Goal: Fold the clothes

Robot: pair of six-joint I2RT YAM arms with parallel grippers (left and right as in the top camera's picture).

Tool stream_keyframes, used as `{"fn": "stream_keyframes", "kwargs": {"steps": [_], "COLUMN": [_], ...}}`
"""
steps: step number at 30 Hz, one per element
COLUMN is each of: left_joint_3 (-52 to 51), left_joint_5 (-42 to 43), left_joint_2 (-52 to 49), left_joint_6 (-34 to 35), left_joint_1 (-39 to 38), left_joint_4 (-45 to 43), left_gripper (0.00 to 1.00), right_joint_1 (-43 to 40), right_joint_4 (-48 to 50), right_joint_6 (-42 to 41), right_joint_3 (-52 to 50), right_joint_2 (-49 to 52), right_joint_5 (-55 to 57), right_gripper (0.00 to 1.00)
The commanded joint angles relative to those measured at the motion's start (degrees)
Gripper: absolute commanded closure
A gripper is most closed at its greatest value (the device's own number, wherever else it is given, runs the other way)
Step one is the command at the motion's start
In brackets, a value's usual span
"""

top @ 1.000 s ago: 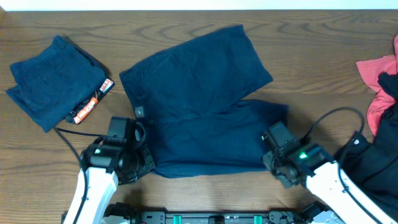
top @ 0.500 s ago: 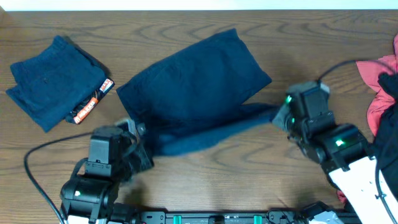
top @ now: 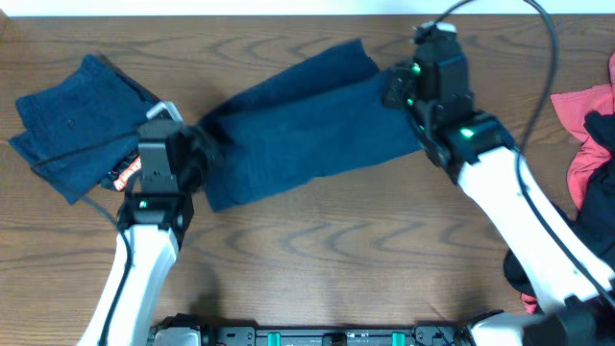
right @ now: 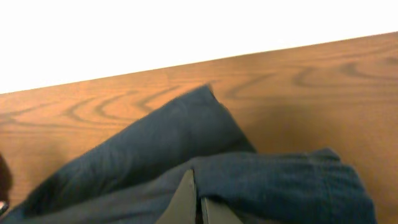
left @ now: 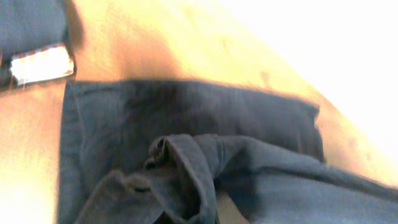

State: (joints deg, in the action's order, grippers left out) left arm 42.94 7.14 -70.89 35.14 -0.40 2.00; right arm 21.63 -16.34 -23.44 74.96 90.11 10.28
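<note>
Dark navy shorts point(top: 298, 125) lie folded over on themselves in a slanted band across the table's middle. My left gripper point(top: 195, 146) is shut on their left end, where the cloth bunches up in the left wrist view point(left: 180, 180) and hides the fingers. My right gripper point(top: 397, 88) is shut on the right end near the far edge. Its fingers point(right: 186, 198) pinch a cloth edge point(right: 280, 180). A second pair of navy shorts point(top: 77, 120) lies folded at the far left, with an orange, white and black tag point(top: 127, 175) beside my left wrist. The tag also shows in the left wrist view point(left: 40, 62).
A red cloth point(top: 584, 130) and a black cloth point(top: 598, 226) lie piled at the right edge. The table's far edge point(right: 298, 46) runs just beyond the shorts. Brown wooden tabletop point(top: 336, 250) shows in front of the shorts.
Both grippers have moved from the near side to the far side, carrying the shorts' near edge over the rest. The shorts now lie as a narrower folded band.
</note>
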Motion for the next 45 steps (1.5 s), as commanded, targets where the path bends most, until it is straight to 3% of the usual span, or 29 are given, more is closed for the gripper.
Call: {"fn": "stream_keyframes", "kwargs": {"steps": [1,9,15,16,18,19,20,21,23,27,35,40,45], "left_joint_3": [0.2,0.2,0.3,0.6,2.1,3.1,4.0,5.0,6.9,10.5,10.8,10.8,10.8], "left_joint_5": [-6.3,-6.6,-7.6,-8.1,-8.3,-8.0,-7.7,-7.6,-6.7,-1.6,0.5,0.5,2.4], "left_joint_2": [-5.8,-23.0,-31.3,-32.3,-34.1,-35.1,-35.7,-36.0,-36.0,-36.0,-36.0,-36.0,-36.0], "left_joint_6": [0.5,0.5,0.6,0.6,0.5,0.5,0.5,0.5,-1.5,-6.7,-7.1,-7.3,-7.3], "left_joint_1": [3.0,5.3,6.5,6.5,6.5,6.5,6.5,6.5,6.5,6.5,6.4,6.4,6.4], "left_joint_4": [-5.9,-28.8,-46.1,-47.4,-47.9,-47.6,-47.1,-45.6,-41.1,-29.8,-11.0,-1.7,8.0], "left_gripper": [0.94,0.94,0.94,0.94,0.91,0.65,0.32,0.15,0.01,0.02,0.02,0.02,0.01], "right_joint_1": [-1.9,-1.8,-1.8,-1.7,-1.6,-1.6,-1.6,-1.6,-1.9,-2.4,-2.1,-2.0,-3.0], "right_joint_4": [4.9,26.7,43.6,46.0,48.5,47.6,45.7,43.2,37.9,25.4,7.3,-1.5,-10.6], "right_joint_6": [3.0,6.3,6.4,6.4,6.3,6.4,6.4,6.6,8.8,9.4,10.1,17.0,18.4], "right_joint_3": [1.2,1.2,1.2,1.2,1.7,2.2,2.7,3.3,4.4,5.3,5.3,5.2,5.2], "right_joint_2": [6.0,21.7,29.5,30.4,31.9,32.1,32.2,32.1,31.6,29.5,29.4,30.2,30.5], "right_joint_5": [5.1,-3.2,-3.3,-3.3,-4.1,-4.9,-5.5,-5.6,-5.6,-6.5,-13.6,-13.5,-6.3], "right_gripper": [0.99,0.99,0.98,0.91,0.55,0.38,0.01,0.01,0.01,0.01,0.02,0.28,0.34]}}
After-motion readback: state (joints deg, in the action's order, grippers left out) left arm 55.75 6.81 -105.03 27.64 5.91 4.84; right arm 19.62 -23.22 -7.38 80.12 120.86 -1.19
